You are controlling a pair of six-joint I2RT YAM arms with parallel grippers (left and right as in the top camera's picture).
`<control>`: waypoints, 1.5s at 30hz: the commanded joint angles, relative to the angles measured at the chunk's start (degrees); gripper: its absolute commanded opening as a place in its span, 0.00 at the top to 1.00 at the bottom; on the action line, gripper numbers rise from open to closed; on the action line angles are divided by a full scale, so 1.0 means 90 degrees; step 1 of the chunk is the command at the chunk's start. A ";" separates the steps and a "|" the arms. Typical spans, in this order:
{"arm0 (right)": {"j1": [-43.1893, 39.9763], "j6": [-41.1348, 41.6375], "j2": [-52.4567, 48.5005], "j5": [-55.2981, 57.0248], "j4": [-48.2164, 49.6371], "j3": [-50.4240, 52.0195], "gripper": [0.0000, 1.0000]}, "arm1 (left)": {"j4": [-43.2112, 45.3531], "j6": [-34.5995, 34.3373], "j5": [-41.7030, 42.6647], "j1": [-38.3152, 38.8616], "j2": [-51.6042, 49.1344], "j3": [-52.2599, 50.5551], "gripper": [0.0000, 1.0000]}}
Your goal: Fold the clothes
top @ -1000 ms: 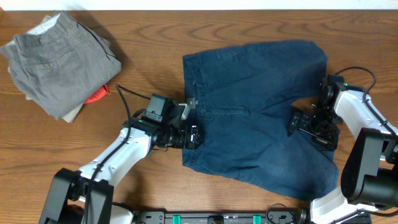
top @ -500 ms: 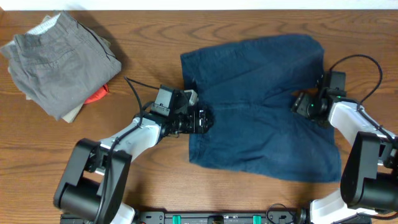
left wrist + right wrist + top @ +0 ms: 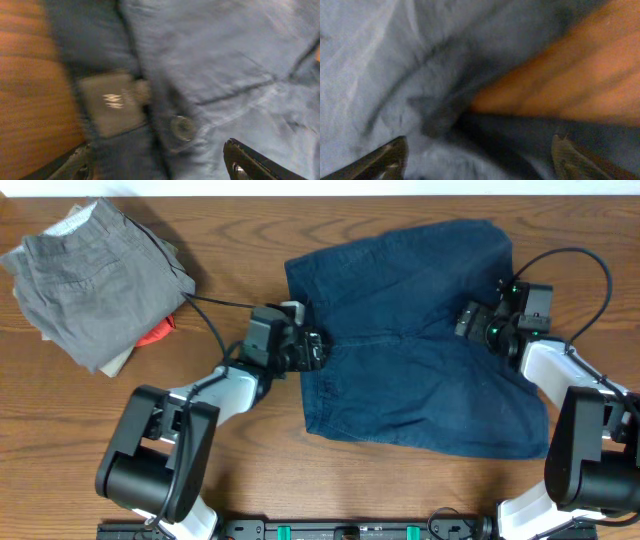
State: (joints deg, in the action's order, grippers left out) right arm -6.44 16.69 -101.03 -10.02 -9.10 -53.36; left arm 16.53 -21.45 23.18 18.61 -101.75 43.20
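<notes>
The dark navy shorts (image 3: 400,370) lie spread flat on the wooden table, waistband to the left and legs to the right. My left gripper (image 3: 312,350) is open and low over the waistband's left edge. In the left wrist view its fingers (image 3: 165,167) straddle the fabric (image 3: 225,60) near a grey label (image 3: 112,102) and a metal button (image 3: 181,127). My right gripper (image 3: 470,322) is open at the notch between the two legs. In the right wrist view its fingers (image 3: 482,162) straddle a dark fabric edge (image 3: 380,60) beside bare wood (image 3: 570,75).
Grey-khaki folded shorts (image 3: 90,280) lie at the far left, with a small orange-red garment (image 3: 157,333) poking out beneath them. Bare wooden table (image 3: 250,240) lies between that pile and the navy shorts. Cables trail from both wrists.
Both grippers have moved toward the far side of the table. The shorts have slid that way with them, and the near leg has drawn in.
</notes>
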 commanded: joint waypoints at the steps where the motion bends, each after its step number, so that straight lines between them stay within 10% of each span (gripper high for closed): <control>1: -0.0015 -0.0491 0.0163 -0.0073 -0.0848 -0.0556 0.01 | -0.0510 -0.0032 0.0347 -0.0389 0.0034 0.0427 0.18; 4: -0.0131 -0.0483 0.0500 0.0146 -0.2256 -0.0855 0.01 | -0.1418 -0.0027 0.0852 -0.0656 0.0323 0.0483 0.01; 17: -0.0588 0.1146 0.1202 0.0568 -0.5340 -0.0255 0.01 | -0.5486 -0.0627 0.0860 -0.0219 0.1613 0.0425 0.02; 31: -0.0748 0.3422 0.1205 0.1460 -0.5110 0.1197 0.01 | -0.5425 -0.3599 0.0508 0.1314 0.1610 0.0117 0.08; 45: -0.1404 0.3667 0.1472 0.1860 -0.5231 0.1231 0.01 | -0.4777 -0.5323 -0.1163 0.2239 0.1258 0.0022 0.46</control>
State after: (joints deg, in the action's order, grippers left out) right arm -17.72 47.72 -89.08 2.48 -55.68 -42.98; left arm -26.59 -66.11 17.37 38.72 -88.73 44.27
